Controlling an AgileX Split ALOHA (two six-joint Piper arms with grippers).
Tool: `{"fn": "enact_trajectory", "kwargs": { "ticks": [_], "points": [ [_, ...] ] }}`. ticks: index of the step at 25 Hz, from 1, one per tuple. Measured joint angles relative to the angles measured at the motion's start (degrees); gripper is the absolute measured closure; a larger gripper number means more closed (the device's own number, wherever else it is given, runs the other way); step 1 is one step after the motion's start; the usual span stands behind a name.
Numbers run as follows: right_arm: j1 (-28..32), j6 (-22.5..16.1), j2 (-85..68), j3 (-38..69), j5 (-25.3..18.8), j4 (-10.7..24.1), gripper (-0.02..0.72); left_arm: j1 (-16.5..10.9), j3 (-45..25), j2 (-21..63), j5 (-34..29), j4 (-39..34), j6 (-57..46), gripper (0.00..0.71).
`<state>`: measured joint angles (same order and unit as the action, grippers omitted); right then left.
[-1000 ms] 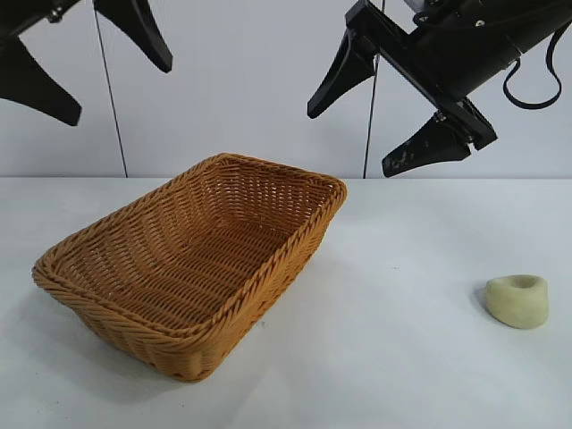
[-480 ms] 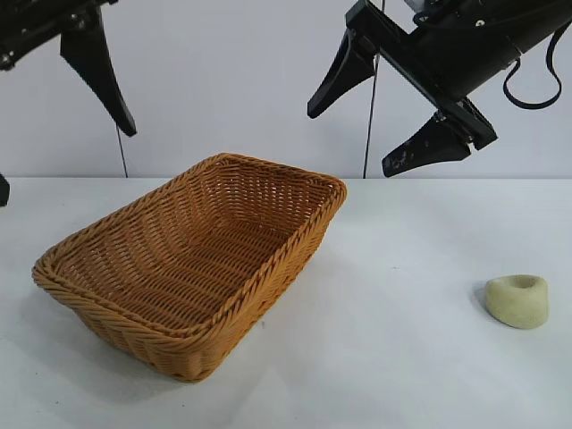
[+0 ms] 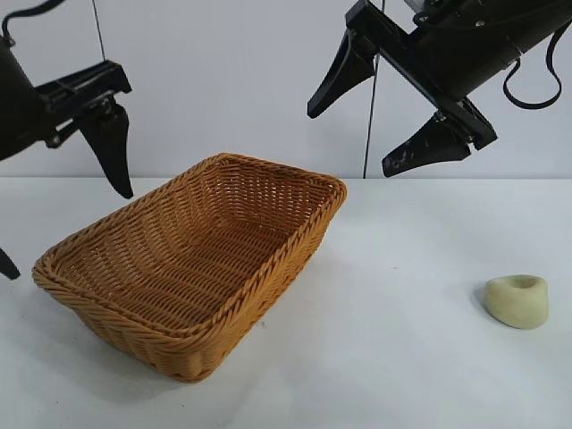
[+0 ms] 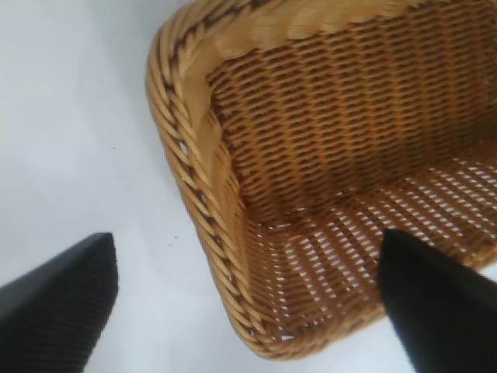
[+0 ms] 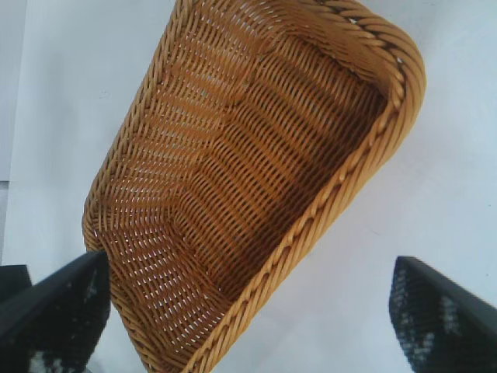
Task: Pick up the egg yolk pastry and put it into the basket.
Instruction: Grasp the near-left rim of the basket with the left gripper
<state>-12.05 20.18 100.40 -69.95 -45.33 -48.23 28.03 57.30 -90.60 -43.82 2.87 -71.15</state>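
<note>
The egg yolk pastry (image 3: pixel 517 300), a small pale yellow lump with a dimpled top, lies on the white table at the right, far from both grippers. The orange-brown wicker basket (image 3: pixel 277 170) stands left of centre with nothing in it. My left gripper (image 3: pixel 64 231) hangs open, low beside the basket's left end; in the left wrist view it (image 4: pixel 247 235) straddles a corner of the basket (image 4: pixel 326 116). My right gripper (image 3: pixel 350 141) is open, high above the basket's far right corner. In the right wrist view it (image 5: pixel 248 259) looks down on the basket (image 5: pixel 388 70). Neither wrist view shows the pastry.
The white table (image 3: pixel 402 357) runs under everything, with bare surface between the basket and the pastry. A pale wall stands behind the arms.
The left arm has come down from the upper left to the basket's left end, its fingers still spread. The right arm, basket and pastry have not moved.
</note>
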Motion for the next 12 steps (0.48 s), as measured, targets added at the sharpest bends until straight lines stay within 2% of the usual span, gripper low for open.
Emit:
{"fn": "enact_trajectory", "kwargs": {
  "ticks": [12],
  "points": [
    [0.0,0.0,0.0,0.0,0.0,0.0,0.008,0.0,0.0,-15.9,10.0,3.5,-1.5,0.061]
  ]
}}
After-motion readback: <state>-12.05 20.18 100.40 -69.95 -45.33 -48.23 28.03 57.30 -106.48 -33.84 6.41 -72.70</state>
